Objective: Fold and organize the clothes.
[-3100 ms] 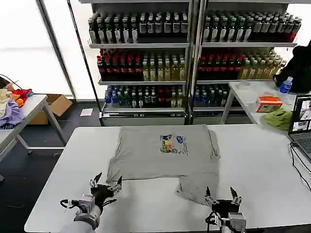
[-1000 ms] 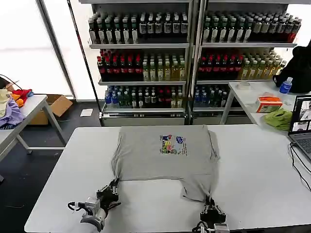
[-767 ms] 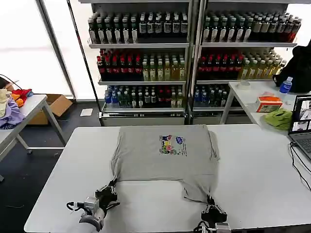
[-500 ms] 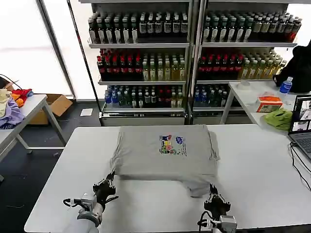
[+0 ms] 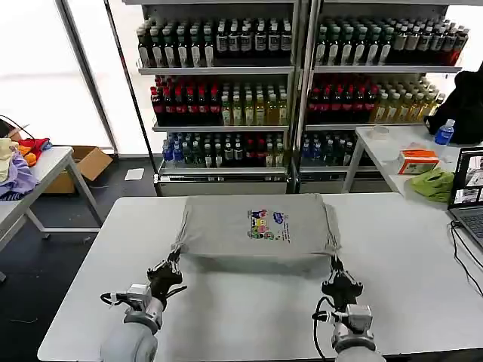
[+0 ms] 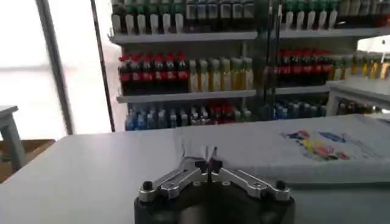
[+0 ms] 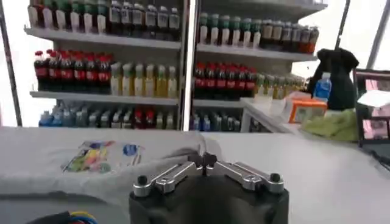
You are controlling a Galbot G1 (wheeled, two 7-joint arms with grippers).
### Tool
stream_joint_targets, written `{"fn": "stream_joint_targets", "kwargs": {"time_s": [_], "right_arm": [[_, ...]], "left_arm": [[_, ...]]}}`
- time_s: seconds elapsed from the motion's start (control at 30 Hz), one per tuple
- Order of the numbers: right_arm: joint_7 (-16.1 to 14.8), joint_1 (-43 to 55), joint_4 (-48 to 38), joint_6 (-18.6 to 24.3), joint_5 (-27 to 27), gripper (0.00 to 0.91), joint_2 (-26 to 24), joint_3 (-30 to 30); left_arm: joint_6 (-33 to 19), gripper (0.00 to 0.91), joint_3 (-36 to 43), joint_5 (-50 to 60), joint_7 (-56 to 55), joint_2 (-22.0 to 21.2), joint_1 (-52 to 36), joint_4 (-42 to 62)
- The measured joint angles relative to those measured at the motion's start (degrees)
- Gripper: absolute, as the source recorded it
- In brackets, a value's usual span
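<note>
- Carrying the T-shirt (image 5: 256, 226) hem farther up than a moment ago, left gripper (image 5: 172, 262) and right gripper (image 5: 336, 273) are clamping its corners.
- Folding bottom half over; fold just starting.

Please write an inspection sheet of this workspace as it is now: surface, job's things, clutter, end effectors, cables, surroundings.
Surface: white table, bare at the front.
Job's things: one grey shirt, print facing up, near edge raised off the table at both corners.
Clutter: nothing seen on the work table.
End effectors: left end effector shut on the shirt's near left corner; right end effector shut on its near right corner.
Cables: black cable lying on the table's right edge below a laptop.
Surroundings: drink shelves behind; side table on the right with an orange box and green cloth; left table with a clothes pile.
</note>
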Motion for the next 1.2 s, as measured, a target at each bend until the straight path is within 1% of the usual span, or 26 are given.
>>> {"fn": "stream_joint_targets", "kwargs": {"time_s": [0.03,0.27,0.5,0.77,0.83,1.03,1.07,1.1,1.13,1.2], "right_arm": [[-0.11,1.15,-0.67,-0.11,0.00,0.000,0.00,-0.10],[-0.53,8.57,-6.06,-0.40,0.13,0.000,0.27,-1.01],[-0.98,16.35,-13.04,-0.41,-0.03,0.000,0.79,-2.34],[-2.25,24.16,-21.36,-1.01,-0.14,0.000,1.50,-3.92],[-2.59,25.55,-23.23,-1.25,-0.15,0.000,1.68,-4.17],[-3.56,28.79,-27.99,-2.32,-0.22,0.000,1.77,-4.67],[-3.65,29.28,-28.67,-2.61,-0.20,0.000,1.79,-4.72],[-3.66,29.69,-29.23,-2.84,-0.16,0.443,1.86,-4.73],[-3.67,30.06,-29.78,-3.10,-0.08,0.907,1.95,-4.73],[-3.60,30.79,-30.83,-3.73,0.15,0.907,2.15,-4.71]], "left_arm": [[-0.08,0.010,0.17,-0.38,-0.06,-0.08,-0.63,0.39],[-0.30,0.000,1.10,-2.50,-0.41,-0.46,-4.92,3.40],[-0.21,0.010,2.25,-3.73,-1.04,-0.65,-9.61,7.83],[1.30,0.000,3.47,-4.97,-1.70,-0.71,-15.35,13.78],[1.81,0.010,3.80,-5.09,-1.73,-0.52,-16.63,15.33],[3.05,0.000,4.99,-5.24,-1.75,0.12,-19.96,19.24],[3.25,0.222,5.18,-5.31,-1.76,0.17,-20.38,19.79],[3.43,0.907,5.39,-5.38,-1.75,0.24,-20.85,20.30],[3.64,0.907,5.61,-5.40,-1.74,0.35,-21.34,20.85],[4.09,0.907,6.00,-5.41,-1.74,0.59,-22.21,21.85]]}}
